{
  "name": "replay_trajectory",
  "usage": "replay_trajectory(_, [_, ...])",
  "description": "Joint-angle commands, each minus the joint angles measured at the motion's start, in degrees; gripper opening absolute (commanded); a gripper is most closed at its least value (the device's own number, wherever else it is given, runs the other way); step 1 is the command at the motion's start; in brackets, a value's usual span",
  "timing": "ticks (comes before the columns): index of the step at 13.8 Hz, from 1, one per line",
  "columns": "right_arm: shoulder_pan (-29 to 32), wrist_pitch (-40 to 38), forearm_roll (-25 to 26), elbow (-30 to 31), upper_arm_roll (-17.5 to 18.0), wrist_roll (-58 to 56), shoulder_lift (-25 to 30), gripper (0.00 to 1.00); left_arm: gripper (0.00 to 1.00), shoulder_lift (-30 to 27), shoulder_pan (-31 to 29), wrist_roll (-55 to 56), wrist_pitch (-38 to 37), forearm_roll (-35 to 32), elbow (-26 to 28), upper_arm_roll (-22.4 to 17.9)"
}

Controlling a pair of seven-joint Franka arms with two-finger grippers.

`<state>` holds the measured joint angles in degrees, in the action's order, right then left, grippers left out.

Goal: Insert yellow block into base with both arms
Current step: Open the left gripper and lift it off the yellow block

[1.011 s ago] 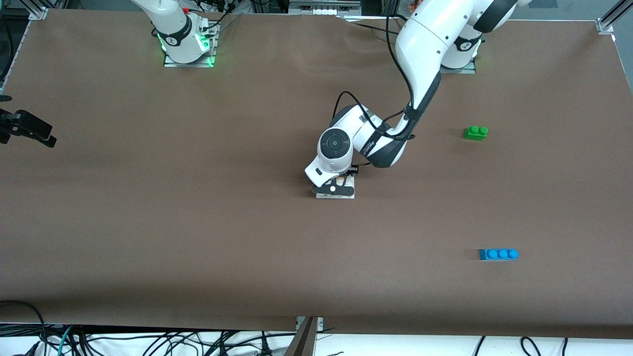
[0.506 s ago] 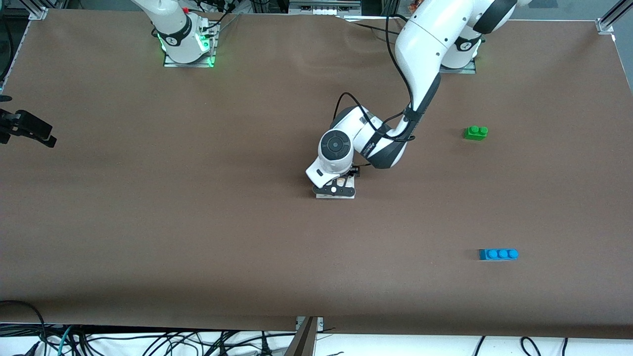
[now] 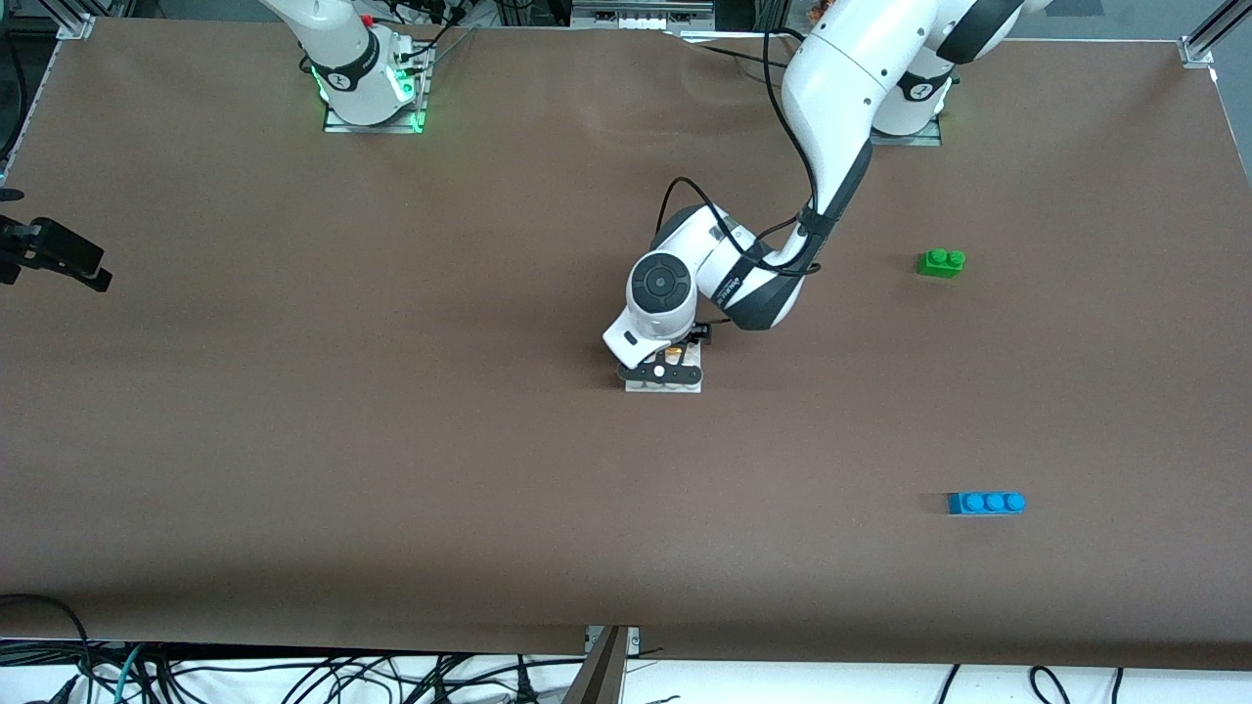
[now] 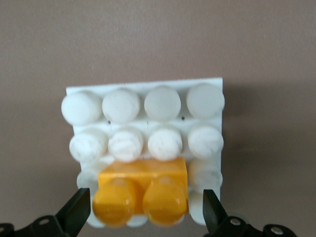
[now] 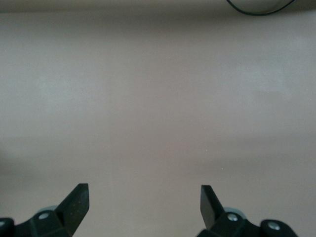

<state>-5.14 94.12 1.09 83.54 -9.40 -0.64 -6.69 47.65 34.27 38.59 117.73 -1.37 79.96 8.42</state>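
Yellow block (image 4: 142,191) sits on white base (image 4: 148,89), seemingly seated; left gripper (image 4: 143,215) open astride it. Right gripper (image 5: 143,207) open, waiting over bare table (image 3: 391,440).

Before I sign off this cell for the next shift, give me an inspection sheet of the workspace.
Surface: brown table, flat and matte.
Job's things: small orange-yellow two-stud plastic brick seated on the flat white square studded plate at the table's middle.
Clutter: green two-stud brick; blue three-stud brick nearer the camera, both toward the left arm's end.
Grippers: left gripper open, fingers apart from the yellow brick's sides; right gripper open over bare table, waiting.
Cables: black cable along the left arm; loose cables below the table edge.
Surroundings: aluminium frame corners.
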Motion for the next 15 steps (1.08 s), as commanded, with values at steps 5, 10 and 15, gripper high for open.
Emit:
replay_trajectory(5, [0.5, -0.4, 0.3, 0.3, 0.5, 0.0, 0.4, 1.0, 1.0, -2.2, 0.1, 2.6, -3.7, -0.5, 0.6, 0.4])
replay_trajectory(10, [0.5, -0.4, 0.3, 0.3, 0.5, 0.0, 0.4, 1.0, 1.0, -10.5, -2.2, 2.2, -10.7, -0.4, 0.3, 0.4])
replay_trajectory(15, [0.5, -0.4, 0.3, 0.3, 0.5, 0.1, 0.4, 1.0, 1.0, -20.9, -8.3, 1.5, -19.2, -1.1, -0.1, -0.4])
